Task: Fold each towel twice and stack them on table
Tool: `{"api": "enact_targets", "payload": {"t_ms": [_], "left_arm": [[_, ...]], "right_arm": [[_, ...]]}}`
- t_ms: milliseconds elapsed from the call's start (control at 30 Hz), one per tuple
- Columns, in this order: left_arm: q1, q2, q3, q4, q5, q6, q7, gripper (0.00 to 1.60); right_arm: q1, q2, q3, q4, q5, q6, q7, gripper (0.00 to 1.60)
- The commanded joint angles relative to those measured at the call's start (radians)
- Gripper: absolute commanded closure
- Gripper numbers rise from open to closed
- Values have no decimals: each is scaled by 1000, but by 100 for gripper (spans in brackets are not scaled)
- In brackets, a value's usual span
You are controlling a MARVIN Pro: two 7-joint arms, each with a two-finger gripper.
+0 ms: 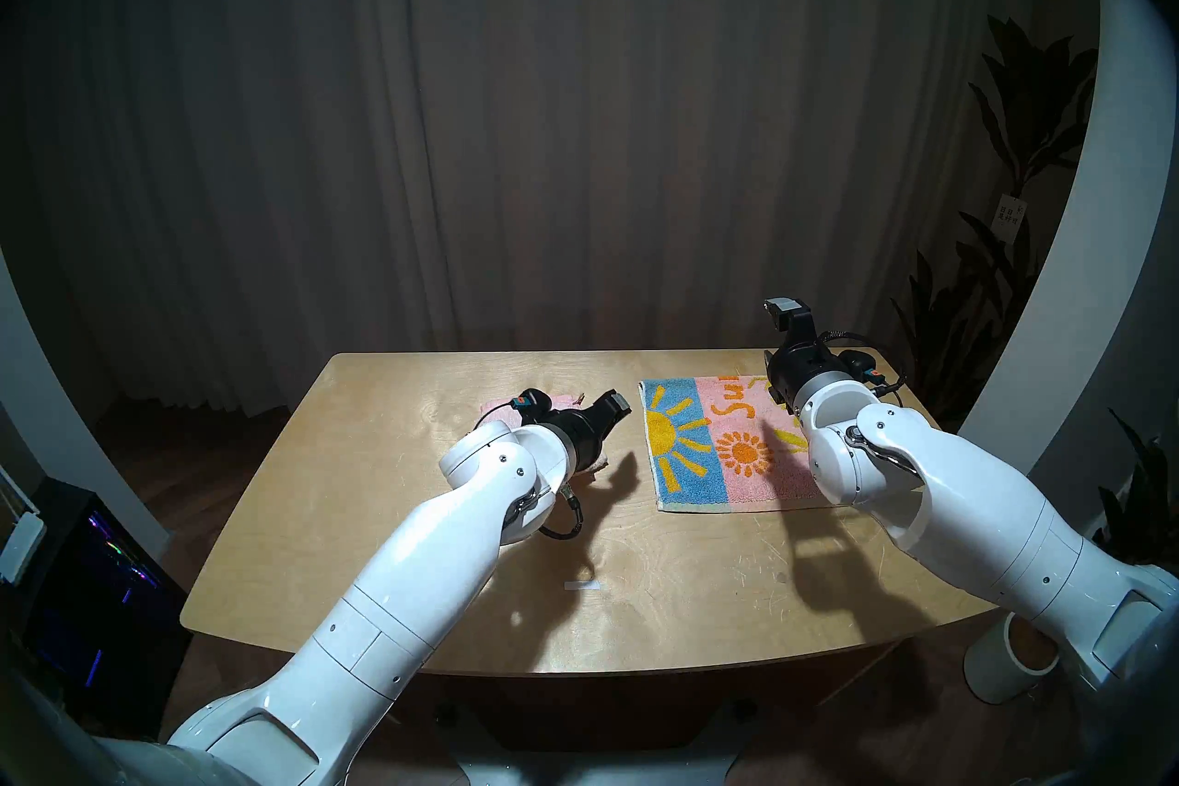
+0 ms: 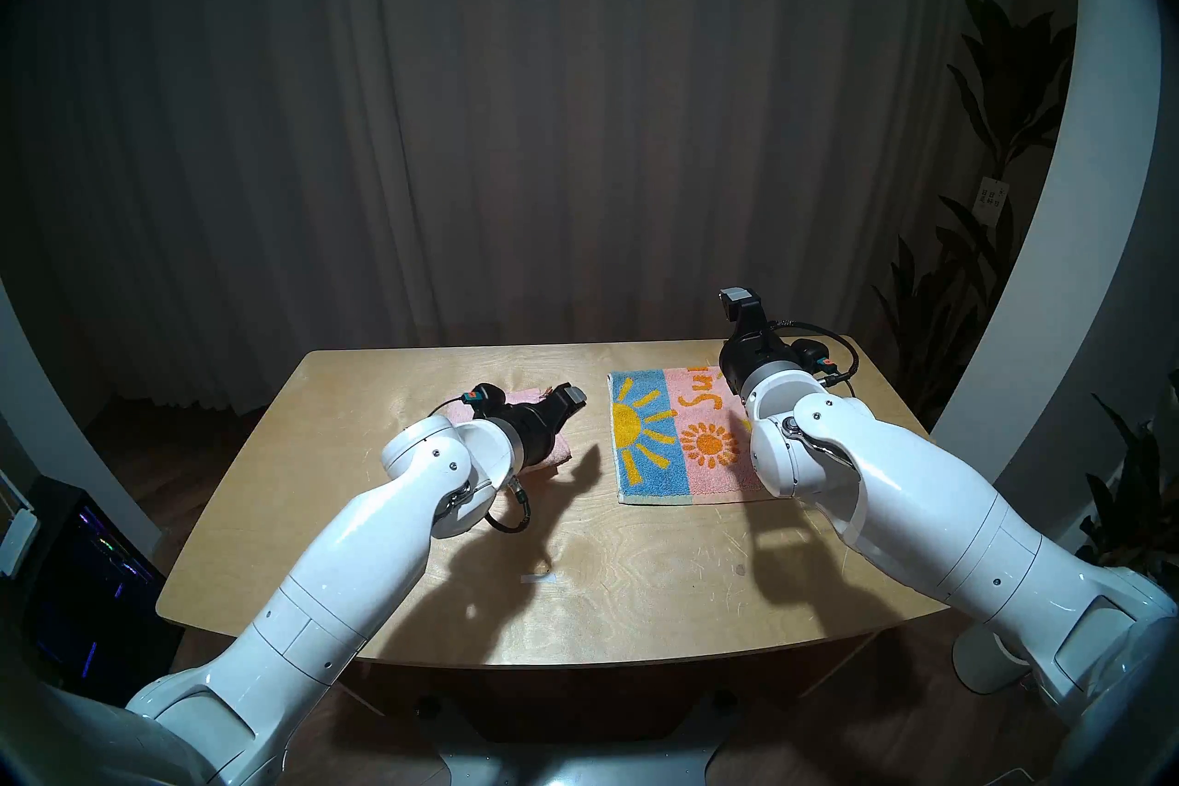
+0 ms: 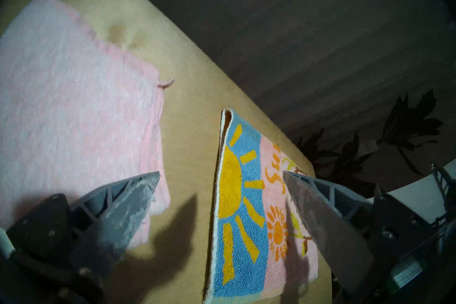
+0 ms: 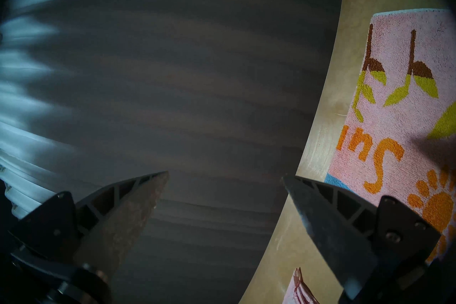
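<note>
A pale pink towel (image 1: 494, 405) (image 3: 74, 103) lies folded at the table's (image 1: 638, 574) back middle, mostly hidden under my left wrist in the head views. My left gripper (image 1: 615, 405) (image 3: 220, 172) hovers open and empty just past the towel's right edge, pointing toward the sun-patterned towel (image 1: 708, 440) (image 3: 241, 209). That pink-and-blue towel (image 4: 394, 123) lies flat at the back right, with a doubled edge on its left side. My right gripper (image 1: 788, 312) (image 4: 225, 175) is raised above the towel's far right corner, open and empty, facing the curtain.
A small white tape strip (image 1: 582, 585) sits on the table's front middle. A dark curtain (image 1: 574, 127) hangs behind the table. Plants (image 1: 1021, 159) stand at the right, a white cylinder (image 1: 1008, 657) on the floor at front right, a dark computer case (image 1: 96, 574) at the left.
</note>
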Motion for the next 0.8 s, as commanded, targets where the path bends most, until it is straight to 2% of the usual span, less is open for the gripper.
{"api": "enact_targets", "payload": {"t_ms": [0,133,300,333,400,467,500,700,767], "left_arm": [[17,57,-127,-121,-27,-74,-82,0],[68,66,-168,-181,-79,-71,-119,0],[117,55,-175,-234,-156,-37,-158,0],[143,54,-171,-276,-194,-20,-161,0],[134,43,-165,-253,-211,-13,-174,0],[162,48,-158,-307,-247,11,-170,0],[155,40,-145,-297,-260,23,-177,0],[214,33,-98,-400,-369,89,-136,0],[217,29,-89,-400,-380,93,-130,0]], "right_arm": [[-17,32,25,-43,26,-15,-12,0],[-48,46,33,-74,74,-24,-31,0],[-85,75,51,-109,123,-39,-52,0],[-107,94,62,-125,148,-49,-64,0],[-116,103,64,-130,155,-52,-68,0],[-142,128,75,-146,178,-66,-78,0],[-152,137,77,-146,187,-68,-83,0],[-245,238,118,-172,260,-112,-112,0],[-258,233,132,-167,270,-120,-118,0]]}}
